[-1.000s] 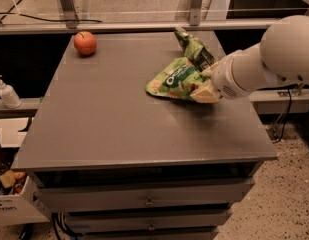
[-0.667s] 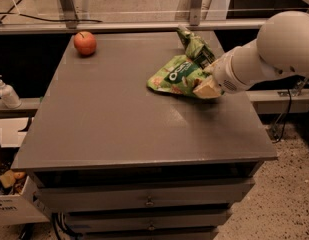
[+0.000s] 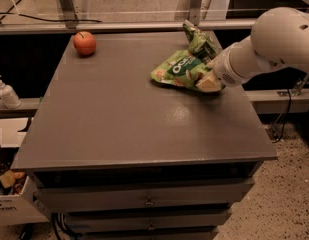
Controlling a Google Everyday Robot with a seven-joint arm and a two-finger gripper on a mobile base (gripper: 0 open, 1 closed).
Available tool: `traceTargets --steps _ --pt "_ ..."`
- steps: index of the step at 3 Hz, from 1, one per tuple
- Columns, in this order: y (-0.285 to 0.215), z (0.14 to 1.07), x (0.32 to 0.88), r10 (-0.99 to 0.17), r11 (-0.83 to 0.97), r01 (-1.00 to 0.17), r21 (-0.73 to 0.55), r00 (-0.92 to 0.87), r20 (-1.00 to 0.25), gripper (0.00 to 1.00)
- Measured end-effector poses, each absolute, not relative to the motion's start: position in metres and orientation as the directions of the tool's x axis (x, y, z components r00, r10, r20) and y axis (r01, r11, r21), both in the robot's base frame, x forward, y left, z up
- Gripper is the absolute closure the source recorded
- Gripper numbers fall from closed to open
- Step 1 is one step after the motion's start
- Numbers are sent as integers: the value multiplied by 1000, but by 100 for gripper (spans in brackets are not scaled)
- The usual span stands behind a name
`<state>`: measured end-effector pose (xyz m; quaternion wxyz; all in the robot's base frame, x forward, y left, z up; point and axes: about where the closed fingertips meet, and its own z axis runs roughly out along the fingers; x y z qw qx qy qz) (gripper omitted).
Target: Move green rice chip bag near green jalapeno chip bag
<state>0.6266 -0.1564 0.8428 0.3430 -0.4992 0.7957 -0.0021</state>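
Gripper (image 3: 210,82) pinches rice bag (image 3: 180,69) at table's (image 3: 119,119) right rear, just beside jalapeno bag (image 3: 198,40). Slack foil could slip loose, or a further push could shove jalapeno bag off the back edge.

The grey table (image 3: 119,119) bears an apple (image 3: 84,43), green rice chip bag (image 3: 179,70) at the hand (image 3: 210,82), and green jalapeno chip bag (image 3: 199,40).

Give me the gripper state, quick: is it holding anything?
Gripper: at one end of the green rice chip bag, close to the green jalapeno chip bag; shut.
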Motion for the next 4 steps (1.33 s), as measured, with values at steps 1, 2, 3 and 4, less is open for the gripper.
traceTargets --steps 1,2,3,4 --pt "-156 843 627 -796 502 -793 -346 -267 -544 82" --pt "-163 844 636 -791 521 -776 -354 -284 -542 59" --pt "-167 845 641 -788 532 -766 -360 -293 -541 36" --pt "-169 848 642 -785 538 -761 -363 -296 -544 5"
